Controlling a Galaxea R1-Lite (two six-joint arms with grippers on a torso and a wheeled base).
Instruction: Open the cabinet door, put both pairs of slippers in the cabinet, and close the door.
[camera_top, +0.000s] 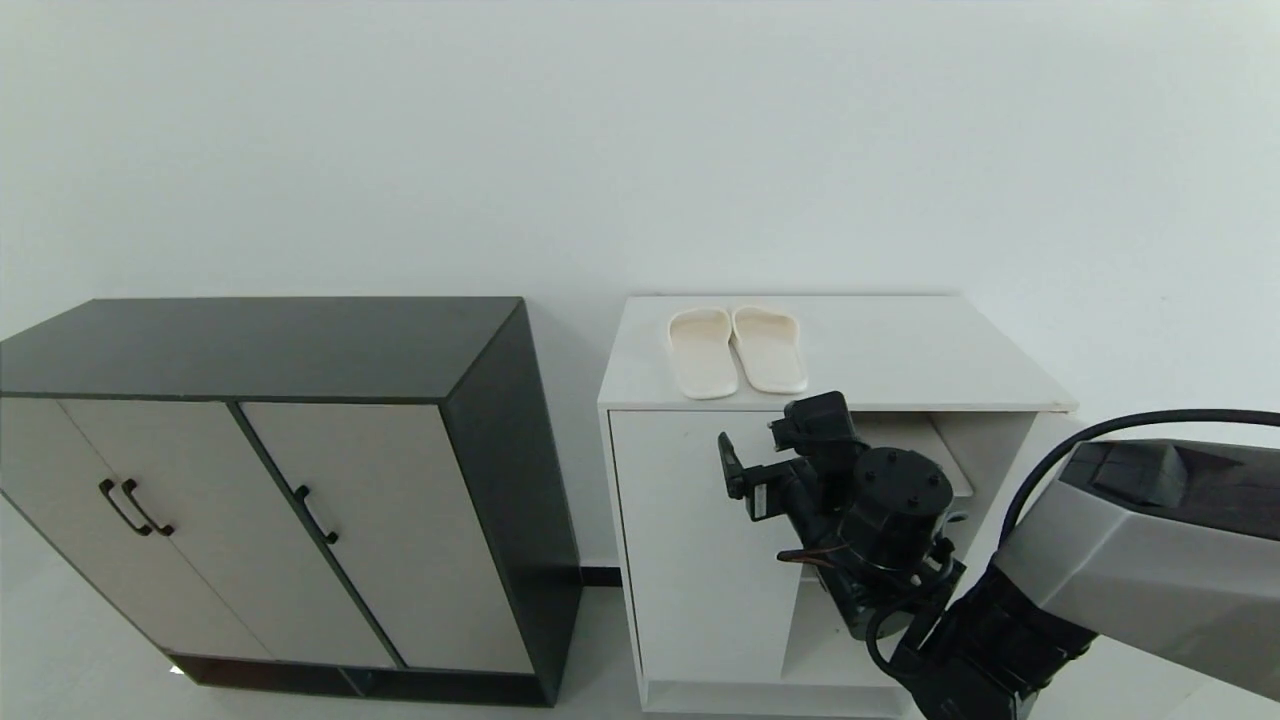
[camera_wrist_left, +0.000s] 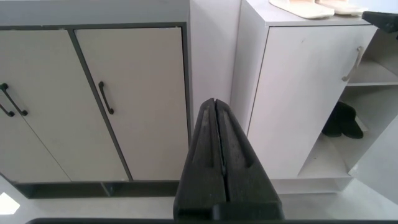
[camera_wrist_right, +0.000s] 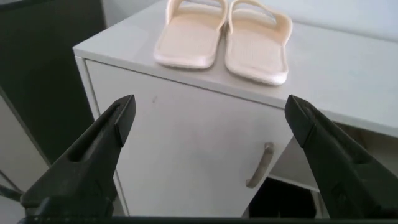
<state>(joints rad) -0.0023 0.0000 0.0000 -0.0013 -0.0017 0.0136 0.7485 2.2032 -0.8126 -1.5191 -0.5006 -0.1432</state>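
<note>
The cream slippers (camera_top: 737, 350) lie on top of the white cabinet (camera_top: 900, 350). The right gripper (camera_wrist_right: 210, 107) has its fingers wide apart by the door (camera_top: 690, 540). The left gripper (camera_wrist_left: 215, 107) has its fingers pressed together, holding nothing.

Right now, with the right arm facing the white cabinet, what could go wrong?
The slippers lie side by side near the front edge of the cabinet; gripping one could knock the other off. The open right jaws hang close to the shut door, so rising could clip that edge.
</note>
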